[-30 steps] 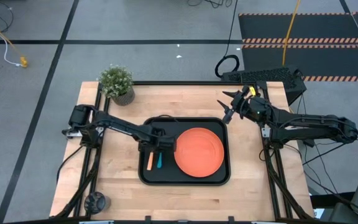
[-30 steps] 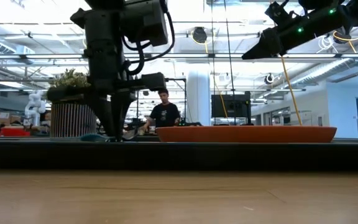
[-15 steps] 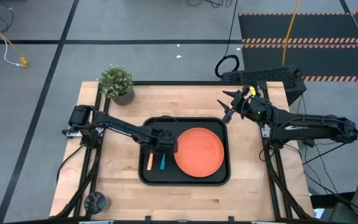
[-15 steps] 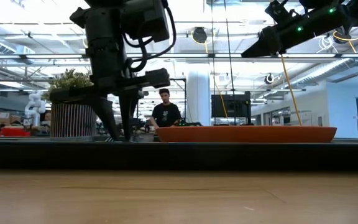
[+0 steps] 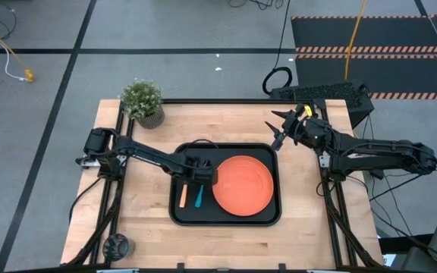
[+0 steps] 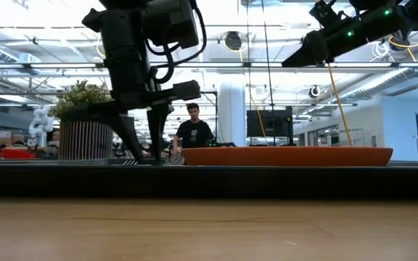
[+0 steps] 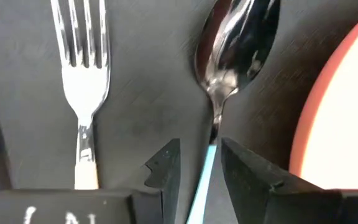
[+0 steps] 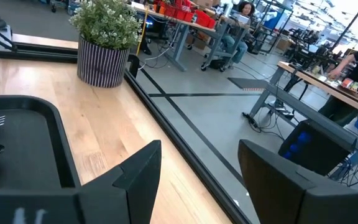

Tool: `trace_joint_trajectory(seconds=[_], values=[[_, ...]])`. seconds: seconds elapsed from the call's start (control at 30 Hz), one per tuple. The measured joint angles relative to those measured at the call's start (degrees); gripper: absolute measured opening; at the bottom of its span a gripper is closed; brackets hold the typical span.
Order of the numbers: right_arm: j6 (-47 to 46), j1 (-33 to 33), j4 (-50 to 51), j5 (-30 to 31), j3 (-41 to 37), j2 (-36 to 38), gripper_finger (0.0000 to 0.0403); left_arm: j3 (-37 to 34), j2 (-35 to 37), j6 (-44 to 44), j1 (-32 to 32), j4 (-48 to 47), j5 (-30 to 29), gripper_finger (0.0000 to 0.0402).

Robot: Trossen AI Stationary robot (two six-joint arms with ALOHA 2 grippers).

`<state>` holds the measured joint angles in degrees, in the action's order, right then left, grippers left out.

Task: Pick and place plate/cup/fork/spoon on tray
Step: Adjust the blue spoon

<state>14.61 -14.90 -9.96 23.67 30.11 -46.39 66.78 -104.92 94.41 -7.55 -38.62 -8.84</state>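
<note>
I'm holding the left gripper [image 7: 197,171] low over the tray [image 5: 268,216], fingers apart astride the spoon [image 7: 232,56], its handle plainly in view.

A small green plant in a ribbed grey pot [image 5: 143,102] stands on the pale wooden table [image 5: 143,220], well apart from either gripper.

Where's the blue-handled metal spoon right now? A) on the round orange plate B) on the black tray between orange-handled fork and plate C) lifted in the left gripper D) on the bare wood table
B: the blue-handled metal spoon lies flat on the black rectangular tray, between the orange-handled fork and the round orange plastic plate; the left gripper straddles its handle with fingers parted.
</note>
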Motion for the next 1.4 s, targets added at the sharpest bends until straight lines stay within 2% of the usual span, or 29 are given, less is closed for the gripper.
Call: trace_joint_trajectory(seconds=[0.23,0.47,1.2,1.3,1.4], values=[[0.0,0.0,0.0,0.0,0.0,0.0,0.0208,0.0,0.0,-4.6,0.3,3.1,-0.3,0.0117],[0.0,0.0,0.0,0.0,0.0,0.0,0.0208,0.1,-3.9,-8.8,-0.5,2.4,0.2,0.0117],[-0.2,0.0,0.0,0.0,0.0,0.0,0.0208,0.1,-4.3,-4.4,-0.5,0.6,-0.9,0.0117],[-0.2,0.0,0.0,0.0,0.0,0.0,0.0208,0.1,-4.3,-4.4,-0.4,0.4,-0.7,0.0106],[-0.2,0.0,0.0,0.0,0.0,0.0,0.0208,0.1,-4.3,-4.4,-0.4,0.0,-0.6,0.0075]])
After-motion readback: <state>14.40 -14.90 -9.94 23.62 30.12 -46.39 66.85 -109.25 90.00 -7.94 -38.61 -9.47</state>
